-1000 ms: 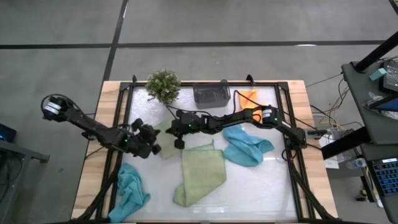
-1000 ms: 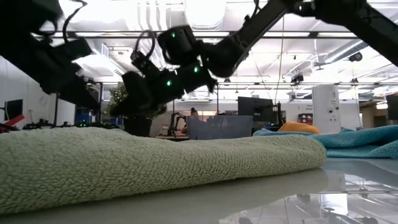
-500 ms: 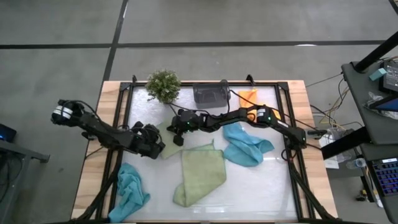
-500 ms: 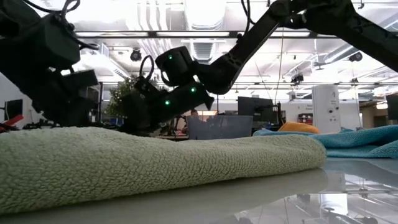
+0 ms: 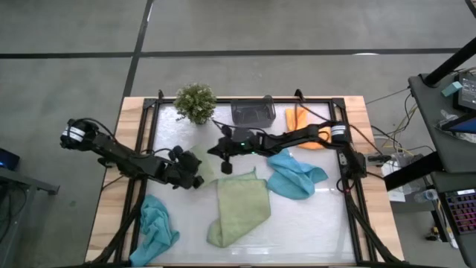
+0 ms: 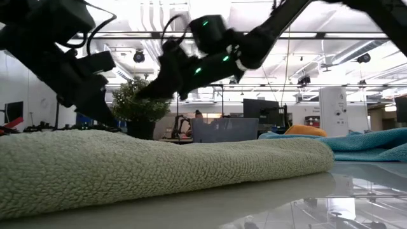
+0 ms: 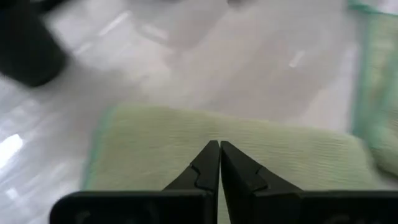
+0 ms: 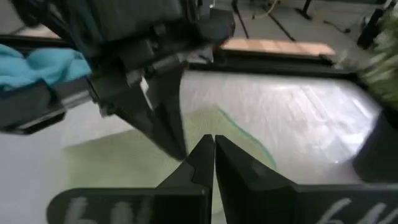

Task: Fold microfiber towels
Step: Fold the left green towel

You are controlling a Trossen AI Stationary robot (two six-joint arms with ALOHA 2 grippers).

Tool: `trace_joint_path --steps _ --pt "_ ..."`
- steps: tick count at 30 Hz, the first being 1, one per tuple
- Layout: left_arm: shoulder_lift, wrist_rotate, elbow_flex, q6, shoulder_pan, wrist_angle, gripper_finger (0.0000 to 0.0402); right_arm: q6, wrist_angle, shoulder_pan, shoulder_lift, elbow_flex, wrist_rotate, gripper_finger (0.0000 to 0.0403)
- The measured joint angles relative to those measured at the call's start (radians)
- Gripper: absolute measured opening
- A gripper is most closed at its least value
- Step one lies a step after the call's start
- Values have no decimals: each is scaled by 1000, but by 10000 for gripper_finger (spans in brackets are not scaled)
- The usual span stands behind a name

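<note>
Claws, left [image 5: 195, 176] and right [image 5: 225, 165], are being kept clenched and empty above a small green towel [image 5: 202, 165] on the surface [image 5: 312, 223].

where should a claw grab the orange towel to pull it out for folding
Probably the orange towel by its edge nearest the table's middle, coming straight down from above. It lies bunched at the back beside the grey bin and close under the right arm, so the far side is cramped. The right claw, shut, is nearer than the left claw.

Two green towels [image 5: 238, 208], two blue towels [image 5: 294, 173], one orange towel [image 5: 301, 119], one plant [image 5: 195, 102], one bin [image 5: 253, 112].
</note>
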Motion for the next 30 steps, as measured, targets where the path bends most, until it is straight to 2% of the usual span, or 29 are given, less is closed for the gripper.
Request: trace_joint_path --steps 3,9,14,18,25,30 --pt "12 61 -6 56 0 63 0 -2 1 4 -70 -101 0 9" --pt "52 70 -6 74 0 86 0 6 76 8 -208 -298 2 9" --pt "91 148 -7 75 1 85 0 80 75 8 -268 -403 3 9" --pt "92 208 5 86 12 84 0 55 85 8 -292 -465 3 9" --pt "45 408 67 164 95 23 0 -6 115 -9 -306 -531 10 9" --pt "36 657 152 278 206 -151 20 -35 124 -37 -306 -548 9 9"
